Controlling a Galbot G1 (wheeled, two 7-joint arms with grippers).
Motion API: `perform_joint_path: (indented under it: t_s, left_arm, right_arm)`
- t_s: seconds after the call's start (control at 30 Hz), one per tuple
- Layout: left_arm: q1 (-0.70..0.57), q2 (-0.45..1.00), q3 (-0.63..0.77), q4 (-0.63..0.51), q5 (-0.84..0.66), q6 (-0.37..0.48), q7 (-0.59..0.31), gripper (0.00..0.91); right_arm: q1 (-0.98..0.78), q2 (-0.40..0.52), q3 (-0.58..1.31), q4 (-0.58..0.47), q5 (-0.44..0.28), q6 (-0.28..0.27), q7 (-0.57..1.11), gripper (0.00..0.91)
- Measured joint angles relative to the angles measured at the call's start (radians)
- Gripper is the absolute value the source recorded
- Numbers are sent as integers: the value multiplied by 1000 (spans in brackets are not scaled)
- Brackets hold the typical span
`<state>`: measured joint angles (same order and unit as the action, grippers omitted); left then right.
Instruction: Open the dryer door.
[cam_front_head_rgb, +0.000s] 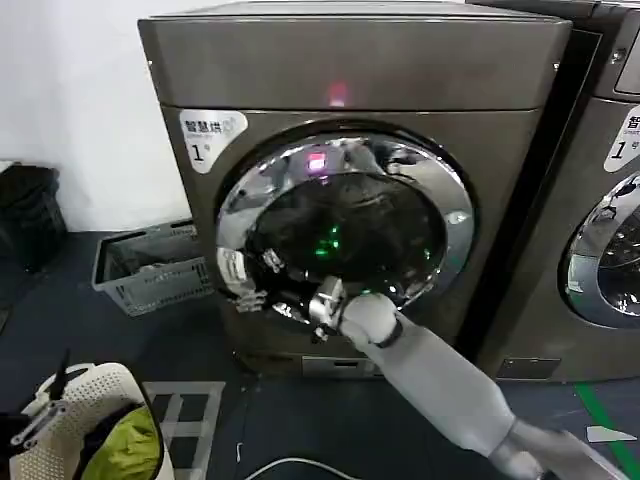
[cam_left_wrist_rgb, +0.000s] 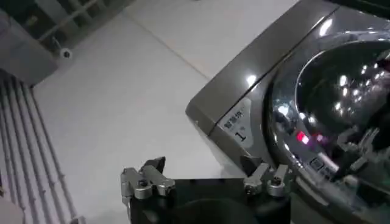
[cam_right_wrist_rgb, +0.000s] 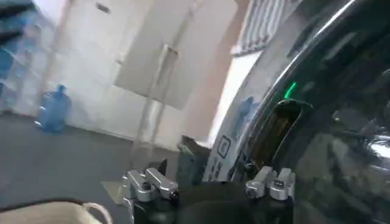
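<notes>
Right arm reaches up from lower right, forearm angled toward the machine. Right gripper sits at the lower-left rim of the dryer door, against the chrome. In the right wrist view its fingers are spread wide with nothing between them; the door's edge and a slot in it are just ahead. Left gripper hangs off to the machine's left, fingers also spread and empty, pointed at white wall and the dryer's upper-left corner.

The dryer stands centre, dark grey-brown metallic, white "1" sticker at upper left, pink light on the top panel. Door: wide chrome ring, dark glass, green and pink glints in it. Looks seated in the front; cannot tell whether the left edge is cracked open.

Second machine stands close beside it on the right.

Grey slatted crate on the floor left of the dryer, contents unclear. White mesh basket at lower left holds something yellow-green.
</notes>
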<state>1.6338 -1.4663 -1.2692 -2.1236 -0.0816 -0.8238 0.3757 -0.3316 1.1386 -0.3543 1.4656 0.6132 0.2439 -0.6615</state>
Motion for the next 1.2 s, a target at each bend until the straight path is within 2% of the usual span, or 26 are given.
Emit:
perform_joint_path:
  t_s: [0.23,0.4,0.57,0.77,0.9,1.2]
  left_arm:
    - [-16,36,2,19,92,107,-65,907]
    - [-48,105,43,23,159,271,-144,907]
    - [-93,196,100,61,166,348,-139,907]
    - [-158,306,182,95,206,403,-146,907]
    - [-204,364,244,120,236,429,-185,907]
    - [-338,463,456,169,287,449,-184,907]
  right_arm:
    - [-41,-80,38,78,61,34,-191,907]
    - [-82,-132,75,134,89,44,-309,907]
    - [-129,-189,112,210,131,37,-395,907]
    - [-195,-261,176,313,170,20,-488,907]
    - [-267,-320,251,396,175,25,-511,907]
    - [-527,-424,554,509,206,43,-505,907]
